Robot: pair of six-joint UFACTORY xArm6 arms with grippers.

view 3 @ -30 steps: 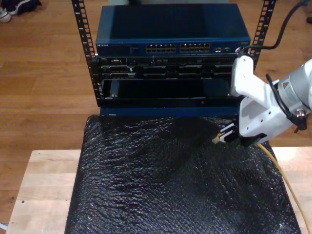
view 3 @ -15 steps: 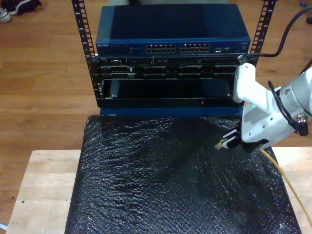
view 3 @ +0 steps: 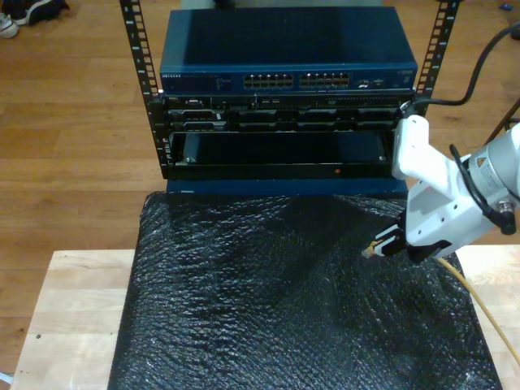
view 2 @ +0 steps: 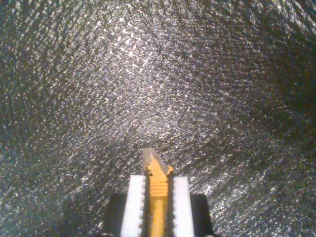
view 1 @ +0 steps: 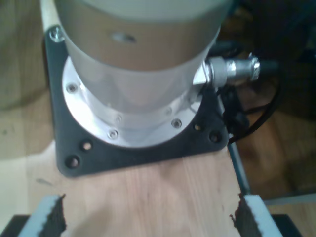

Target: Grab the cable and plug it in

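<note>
While clamped on the cable (view 2: 157, 197), my second gripper's tool (view 2: 158, 190), above black mat (view 3: 268, 301).

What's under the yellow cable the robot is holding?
The black bubbly mat lies under the cable in my second hand. The mat covers the wooden table, so what's beneath it stays hidden.

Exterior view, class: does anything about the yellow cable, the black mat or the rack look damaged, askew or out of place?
Nothing stands out. My second pincer is shut on the cable, plug pointing forward over the black mat. The cable trails off toward the exterior view's lower right. The rack sits square, its ports unoccupied as far as I can tell.
</note>
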